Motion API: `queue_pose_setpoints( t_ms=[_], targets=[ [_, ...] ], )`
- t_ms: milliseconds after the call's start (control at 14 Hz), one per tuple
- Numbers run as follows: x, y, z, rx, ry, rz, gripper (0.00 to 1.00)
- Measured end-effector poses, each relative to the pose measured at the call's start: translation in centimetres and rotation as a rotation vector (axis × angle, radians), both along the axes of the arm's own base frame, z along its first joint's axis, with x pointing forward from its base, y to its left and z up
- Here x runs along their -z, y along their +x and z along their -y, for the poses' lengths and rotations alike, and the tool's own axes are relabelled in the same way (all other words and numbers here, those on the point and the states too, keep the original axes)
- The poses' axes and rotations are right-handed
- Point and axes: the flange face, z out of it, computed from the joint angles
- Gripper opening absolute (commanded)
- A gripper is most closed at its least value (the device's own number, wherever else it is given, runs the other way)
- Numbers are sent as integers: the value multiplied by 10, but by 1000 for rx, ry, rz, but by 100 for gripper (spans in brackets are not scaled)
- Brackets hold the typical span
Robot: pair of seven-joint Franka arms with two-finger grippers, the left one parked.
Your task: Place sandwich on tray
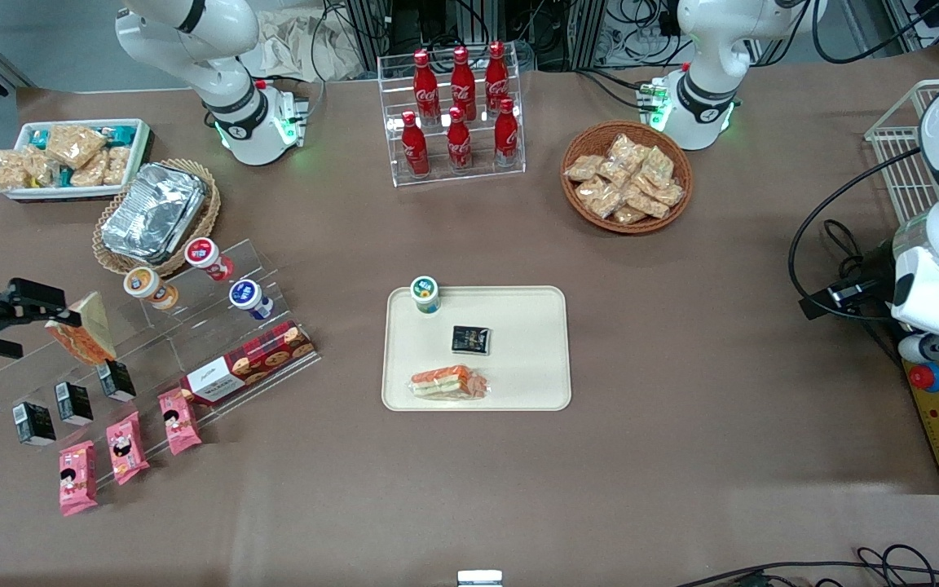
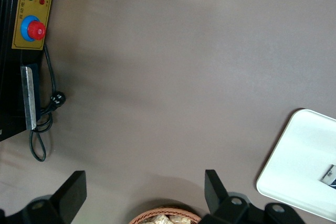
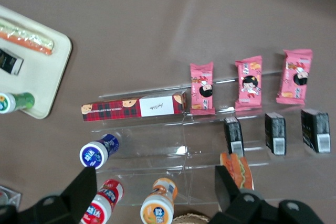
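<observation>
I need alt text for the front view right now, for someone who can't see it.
The sandwich lies flat on the tray at mid-table, near the tray's camera-side edge, with a small black packet and a green-lidded cup also on it. The gripper hovers, fingers open, toward the working arm's end, by the clear display rack.

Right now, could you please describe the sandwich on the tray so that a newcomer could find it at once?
Find the cream tray mid-table. The sandwich lies flat along the edge nearest the front camera, clear-wrapped with orange and pale green stripes; the tray's other items are a black packet and a green-lidded cup. The claw hovers open by the acrylic rack.
</observation>
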Motion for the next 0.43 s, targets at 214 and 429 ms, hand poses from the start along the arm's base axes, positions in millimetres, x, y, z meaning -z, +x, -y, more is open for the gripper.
queue_pose_setpoints(
  t_ms=[214, 429],
  targets=[
    [-21, -13, 0, 144, -31, -28, 100],
    [-52, -30, -10, 278, -50, -64, 100]
  ],
)
